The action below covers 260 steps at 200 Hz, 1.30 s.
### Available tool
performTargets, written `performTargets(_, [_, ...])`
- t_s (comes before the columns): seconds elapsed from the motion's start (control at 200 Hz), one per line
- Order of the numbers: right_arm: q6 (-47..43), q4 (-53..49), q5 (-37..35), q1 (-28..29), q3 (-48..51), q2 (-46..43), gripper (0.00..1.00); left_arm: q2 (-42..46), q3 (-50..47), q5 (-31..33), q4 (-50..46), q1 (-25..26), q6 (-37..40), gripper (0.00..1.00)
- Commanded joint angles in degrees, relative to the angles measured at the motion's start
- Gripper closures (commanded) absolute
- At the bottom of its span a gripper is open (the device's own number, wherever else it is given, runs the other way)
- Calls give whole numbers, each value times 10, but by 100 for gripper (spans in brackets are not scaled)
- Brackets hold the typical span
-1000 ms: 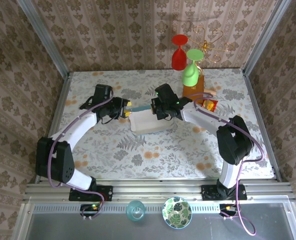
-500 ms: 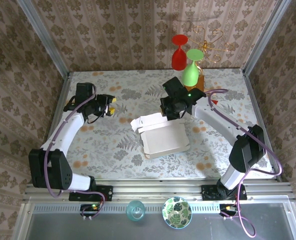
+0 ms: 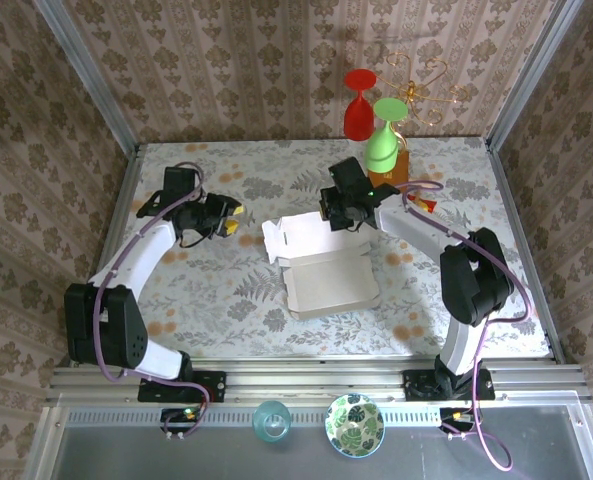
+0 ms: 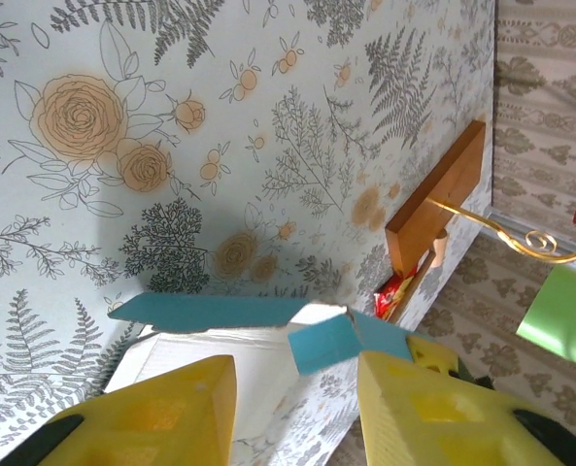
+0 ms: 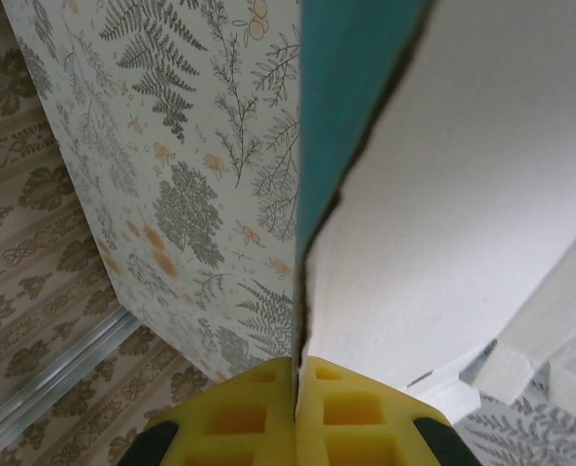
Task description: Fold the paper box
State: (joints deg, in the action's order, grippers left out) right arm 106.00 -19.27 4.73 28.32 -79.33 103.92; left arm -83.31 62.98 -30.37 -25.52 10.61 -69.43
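Note:
The paper box [image 3: 328, 278] lies open in the middle of the table, white inside up, with its lid panel [image 3: 306, 234] raised toward the back. My right gripper [image 3: 348, 216] is shut on the far edge of that lid; in the right wrist view the thin sheet [image 5: 443, 194], blue outside and white inside, runs between the yellow fingers [image 5: 355, 408]. My left gripper [image 3: 232, 220] hangs open to the left of the box, apart from it. In the left wrist view the box's blue flaps [image 4: 268, 320] lie beyond the spread yellow fingers [image 4: 171, 408].
A brown-orange upright block [image 3: 388, 175] with a gold wire stand holding a red glass [image 3: 358, 105] and a green glass [image 3: 382, 140] stands at the back right. A small red packet [image 3: 421, 208] lies beside it. Two bowls [image 3: 354, 424] sit below the table's front rail.
The right gripper has drawn back toward the rear with the lid, and the box now lies flatter and open. The left gripper, away from the box, has shifted slightly left.

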Motion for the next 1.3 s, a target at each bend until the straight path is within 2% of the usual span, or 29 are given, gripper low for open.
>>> performTargets(0.0, [-23, 97, -15, -8, 39, 8, 100, 2, -7, -14, 5, 13, 47, 63])
performTargets(0.13, [-36, 158, -20, -14, 66, 5, 100, 12, -25, -14, 22, 50, 58, 68])
performTargets(0.31, [-61, 226, -19, -26, 89, 8, 100, 44, -108, -13, 92, 102, 39, 73])
performTargets(0.46, [-61, 263, -15, -27, 114, 1, 100, 48, -181, -3, 199, 130, 16, 73])
performTargets(0.55, [-63, 281, -13, -27, 129, -5, 100, 61, -203, 21, 211, 116, 35, 70])
performTargets(0.63, [-75, 294, -9, -28, 138, -10, 100, 79, -204, 43, 211, 90, 84, 70])
performTargets(0.785, [-106, 367, 1, -30, 171, -15, 100, 43, -148, 58, 173, 59, 246, 90])
performTargets(0.885, [-126, 434, 4, -33, 204, -17, 100, 0, -138, 49, 184, 42, 293, 97])
performTargets(1.07, [-133, 537, 23, -40, 236, -8, 100, -56, -128, 43, 220, 46, 344, 94])
performTargets(1.295, [-134, 632, 37, -41, 250, -3, 100, -44, -164, 63, 270, 43, 377, 91])
